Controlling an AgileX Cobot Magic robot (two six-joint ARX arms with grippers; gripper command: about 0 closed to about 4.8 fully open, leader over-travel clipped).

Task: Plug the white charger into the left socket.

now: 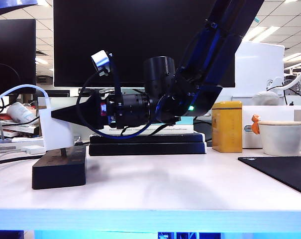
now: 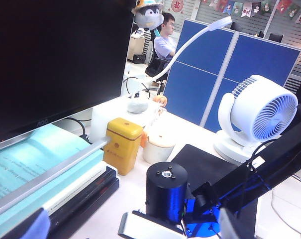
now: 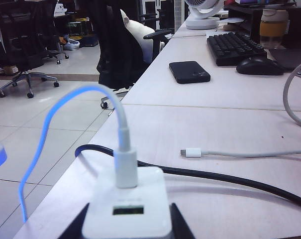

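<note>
My right gripper (image 1: 65, 115) is clenched on the white charger (image 1: 56, 128), its 2 black fingers (image 3: 179, 225) pressing the block's sides. In the exterior view the arm reaches across from the right and lies level, holding the charger upright over the black power strip (image 1: 59, 167), which sits near the worktop's (image 1: 155, 186) front left corner. The charger's bottom edge looks a little above the strip's top face, at the end farther from the front edge; I cannot tell whether the prongs are in the left socket, which is hidden beneath the block. The thin white cable (image 3: 85, 94) rises from the charger's top and loops away over the left edge.

My left gripper is released, jaws wide and holding nothing, with only its blurred fingertips (image 2: 31, 226) showing in the left wrist view, raised above the worktop, facing the yellow tin (image 2: 121, 144) and white fan (image 2: 259, 117).
</note>
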